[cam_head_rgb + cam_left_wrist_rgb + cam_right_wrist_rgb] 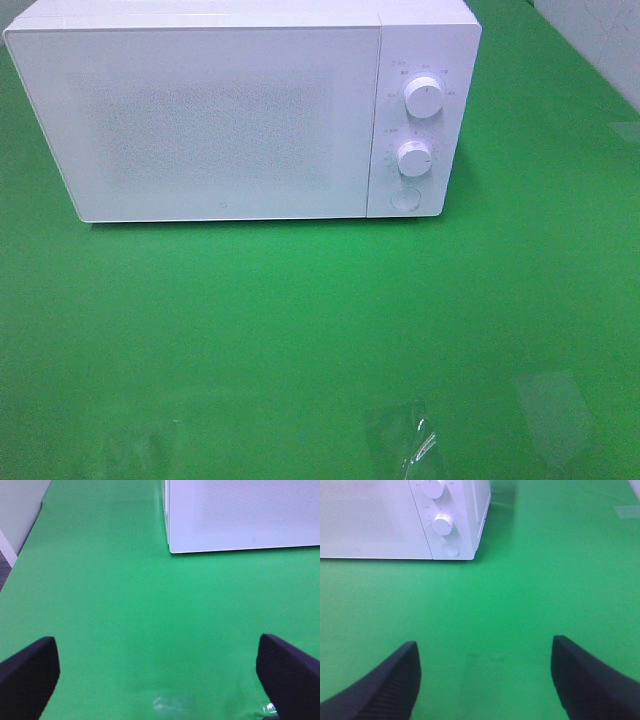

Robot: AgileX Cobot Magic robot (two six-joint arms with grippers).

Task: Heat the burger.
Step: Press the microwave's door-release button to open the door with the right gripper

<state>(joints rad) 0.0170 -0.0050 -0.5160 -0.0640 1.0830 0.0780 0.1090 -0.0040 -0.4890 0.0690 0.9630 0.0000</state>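
White box-shaped microwave oven (200,120) — far side of the green table cover (300,330), frosted door shut, round white dials (424,97) on its right panel. Burger: not in view; whether it sits behind the door cannot be told. Left gripper (159,672) and right gripper (485,675) — black jaws spread apart, both empty, near side. Stage, as judged: unstarted or already loaded — undecidable.

Microwave (260,110) is seen white, door (200,125) speckled with fine grey dots, knobs (424,97) white. Table (300,340) is covered in plain green. Left fingers (30,677) and right fingers (590,677) are shown black, finely dimpled.
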